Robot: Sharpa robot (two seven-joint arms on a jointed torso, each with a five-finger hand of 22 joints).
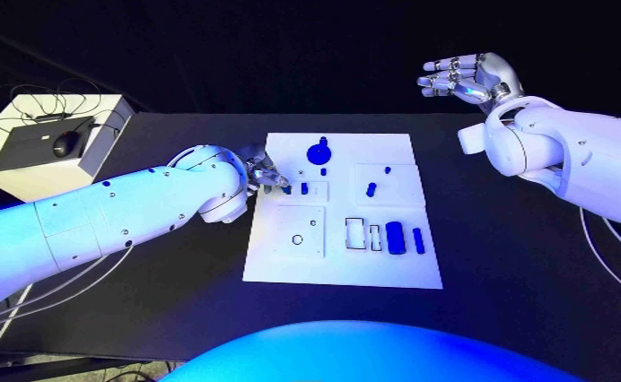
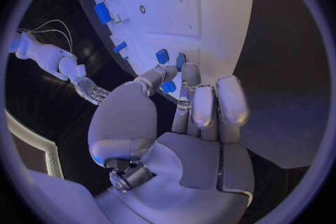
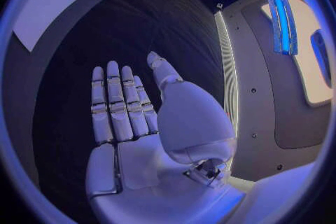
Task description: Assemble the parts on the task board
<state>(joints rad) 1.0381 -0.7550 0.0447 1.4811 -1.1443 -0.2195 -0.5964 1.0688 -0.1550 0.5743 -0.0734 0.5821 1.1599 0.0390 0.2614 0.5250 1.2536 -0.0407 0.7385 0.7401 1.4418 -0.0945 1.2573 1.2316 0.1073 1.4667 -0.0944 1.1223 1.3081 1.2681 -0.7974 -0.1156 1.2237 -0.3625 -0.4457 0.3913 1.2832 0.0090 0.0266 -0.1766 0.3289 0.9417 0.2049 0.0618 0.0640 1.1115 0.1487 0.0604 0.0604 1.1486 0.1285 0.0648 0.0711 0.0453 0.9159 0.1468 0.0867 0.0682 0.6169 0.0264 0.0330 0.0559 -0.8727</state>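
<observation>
Left arm [image 1: 129, 212] closest to the camera, big and white, reaching across the black table [image 1: 518, 292]. Left hand [image 1: 263, 169] at its end, low down, right at the side edge of the task board [image 1: 343, 270]. Thumb and one finger pinched on a small blue part [image 2: 168, 87], seen from the left wrist. Other fingers [image 2: 231, 99] bent and side by side, lying over the board edge. Two more blue pieces [image 2: 162, 56] just past the fingertips, standing on the board. Hard to tell from the head view which little piece is the pinched one, with the hand partly in front.

Round blue part [image 1: 319, 152] a bit beyond the left hand, near the far end of the board. Blue block [image 1: 395, 237] and thin blue bar [image 1: 418, 239] side by side on the board, on the far side from the left hand and well apart from it.

Right hand [image 1: 468, 77] up high off the far right corner of the table, well apart from the board. Nothing in it, palm flat, fingers straight. Same flat, bare palm in the right wrist view, with a board corner and the round blue part far past the fingertips.

White box [image 1: 58, 144] off behind the left arm, near the table's edge.
</observation>
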